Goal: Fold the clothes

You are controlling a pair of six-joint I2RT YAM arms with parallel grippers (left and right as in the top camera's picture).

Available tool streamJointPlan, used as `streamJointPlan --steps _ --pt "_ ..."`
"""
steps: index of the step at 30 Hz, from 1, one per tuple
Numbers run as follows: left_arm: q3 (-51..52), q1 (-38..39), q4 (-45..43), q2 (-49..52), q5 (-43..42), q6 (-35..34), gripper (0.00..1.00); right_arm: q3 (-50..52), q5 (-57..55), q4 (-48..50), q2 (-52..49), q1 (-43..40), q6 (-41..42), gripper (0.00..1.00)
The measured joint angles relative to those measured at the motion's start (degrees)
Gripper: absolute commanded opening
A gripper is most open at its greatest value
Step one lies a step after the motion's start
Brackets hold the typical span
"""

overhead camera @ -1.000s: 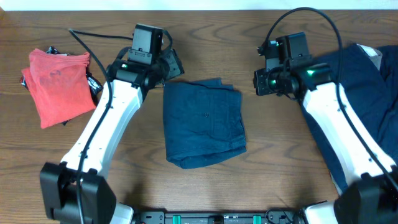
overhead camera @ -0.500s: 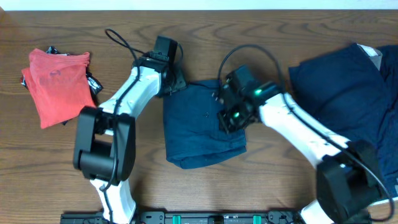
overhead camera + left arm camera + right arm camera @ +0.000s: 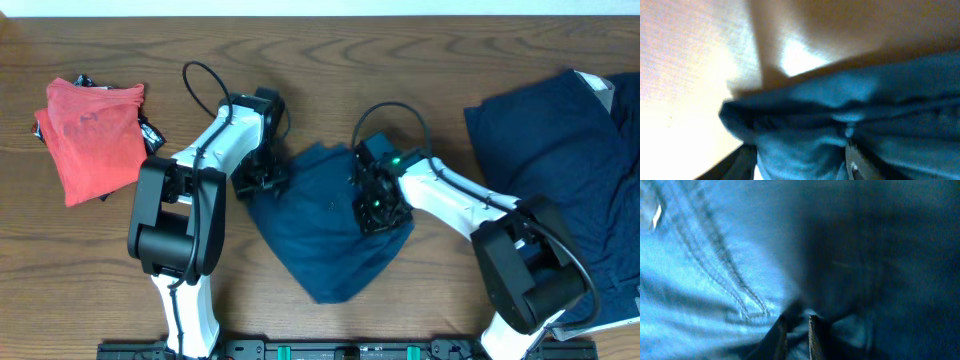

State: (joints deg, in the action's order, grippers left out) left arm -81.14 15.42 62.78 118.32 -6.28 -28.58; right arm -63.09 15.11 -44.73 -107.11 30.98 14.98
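Note:
A folded navy-blue garment lies skewed in the middle of the table, its lower corner pointing toward the front edge. My left gripper is on its upper left edge. In the left wrist view the fingers stand part open with a bunched fold of the blue cloth between them. My right gripper is on the garment's upper right part. In the right wrist view its fingers are nearly together, pinching stitched blue cloth. A pile of more navy clothes lies at the right.
A folded red garment lies at the far left on the wooden table. The navy pile runs along the right edge, with a pale label at its top. Arm cables loop above both grippers.
Both grippers have come onto the middle garment. The garment has turned from a squared rectangle into a skewed diamond and shifted toward the front.

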Motion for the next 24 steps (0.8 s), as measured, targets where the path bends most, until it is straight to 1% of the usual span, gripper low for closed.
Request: streamJointPlan --steps 3,6,11,12,14,16,19,24 --pt "0.1 0.0 5.6 0.7 -3.4 0.1 0.57 0.0 -4.7 5.5 0.4 -2.8 0.1 0.25" --pt "0.1 0.0 7.9 0.7 -9.1 0.8 0.57 -0.1 -10.2 13.0 0.2 -6.7 -1.8 0.26" --pt "0.2 0.0 6.5 -0.7 -15.2 1.9 0.58 -0.1 -14.1 14.4 0.0 -9.4 -3.9 0.30" --pt "0.3 0.0 5.1 -1.7 -15.7 2.1 0.63 -0.1 -14.4 14.4 0.0 -9.4 -4.2 0.31" --pt "0.4 0.0 1.0 -4.1 -16.6 3.6 0.85 -0.2 -14.8 14.3 0.0 -9.3 -4.6 0.34" --pt "0.4 0.0 -3.5 -6.6 -17.3 4.4 0.98 -0.2 -14.9 14.3 0.0 -9.1 -4.9 0.38" --pt "0.3 0.0 -9.1 -8.6 -17.8 4.9 0.98 -0.2 -14.9 14.3 0.0 -8.9 -5.2 0.40" --pt "0.3 0.0 -13.6 -7.8 -18.0 5.5 0.98 -0.2 -14.9 14.3 0.0 -8.8 -5.2 0.42"
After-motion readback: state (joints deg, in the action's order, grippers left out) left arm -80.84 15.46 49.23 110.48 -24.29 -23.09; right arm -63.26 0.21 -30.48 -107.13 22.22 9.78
